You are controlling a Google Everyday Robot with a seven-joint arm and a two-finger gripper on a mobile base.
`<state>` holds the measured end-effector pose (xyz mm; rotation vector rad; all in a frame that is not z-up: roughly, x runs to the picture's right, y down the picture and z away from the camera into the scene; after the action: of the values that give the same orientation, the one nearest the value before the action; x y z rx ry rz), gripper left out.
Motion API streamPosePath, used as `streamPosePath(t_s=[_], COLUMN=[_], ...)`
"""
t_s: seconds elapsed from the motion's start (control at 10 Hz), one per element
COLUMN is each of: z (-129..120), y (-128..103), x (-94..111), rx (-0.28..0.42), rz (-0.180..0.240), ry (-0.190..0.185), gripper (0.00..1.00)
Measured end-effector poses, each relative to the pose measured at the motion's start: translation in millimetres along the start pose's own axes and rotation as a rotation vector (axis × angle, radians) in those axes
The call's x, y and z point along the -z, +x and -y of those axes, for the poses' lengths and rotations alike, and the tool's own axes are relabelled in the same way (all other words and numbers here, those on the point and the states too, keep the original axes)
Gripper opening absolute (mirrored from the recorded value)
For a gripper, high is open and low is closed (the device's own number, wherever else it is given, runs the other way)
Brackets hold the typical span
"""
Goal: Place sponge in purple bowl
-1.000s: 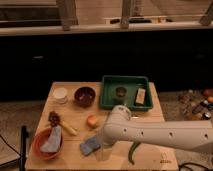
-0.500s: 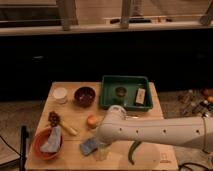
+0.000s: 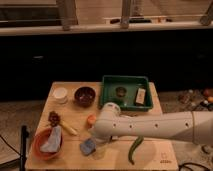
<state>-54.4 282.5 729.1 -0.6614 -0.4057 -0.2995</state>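
Note:
The sponge point(image 3: 87, 146) is a small blue-grey block lying on the wooden table point(image 3: 155, 152) near its front edge. The purple bowl point(image 3: 84, 95) stands at the back of the table, left of the green tray, dark inside. My white arm reaches in from the right across the table front. My gripper point(image 3: 99, 148) hangs down from the arm's end, right beside the sponge on its right side. It does not touch the sponge.
A green tray point(image 3: 106, 96) at the back right holds a small cup and a packet. A white cup point(image 3: 60, 94) stands left of the purple bowl. An orange bowl point(image 3: 38, 148) with a pale cloth sits front left. An orange fruit point(image 3: 90, 120), a yellow item point(image 3: 68, 129) and a green vegetable point(image 3: 134, 149) lie nearby.
My arm has shifted a little to the left and its end has come down closer to the sponge. The objects on the table have not moved.

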Motion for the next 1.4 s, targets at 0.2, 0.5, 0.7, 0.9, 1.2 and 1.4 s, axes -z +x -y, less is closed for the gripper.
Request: streamPosePath(t_s=[0.2, 0.5, 0.7, 0.9, 1.2, 1.4], z=[1, 3, 5, 8, 12, 13], y=[1, 4, 5, 8, 9, 12], x=[-5, -18, -25, -31, -39, -40], rx=[-0.002, -0.01, -0.011, -0.014, -0.009, -0.007], rz=[0.002, 0.01, 0.013, 0.014, 0.02, 0.022], ry=[-0.013, -0.033, -0.045, -0.056, -0.07, -0.072], gripper=[0.8, 0.8, 0.8, 0.8, 0.62, 0.41])
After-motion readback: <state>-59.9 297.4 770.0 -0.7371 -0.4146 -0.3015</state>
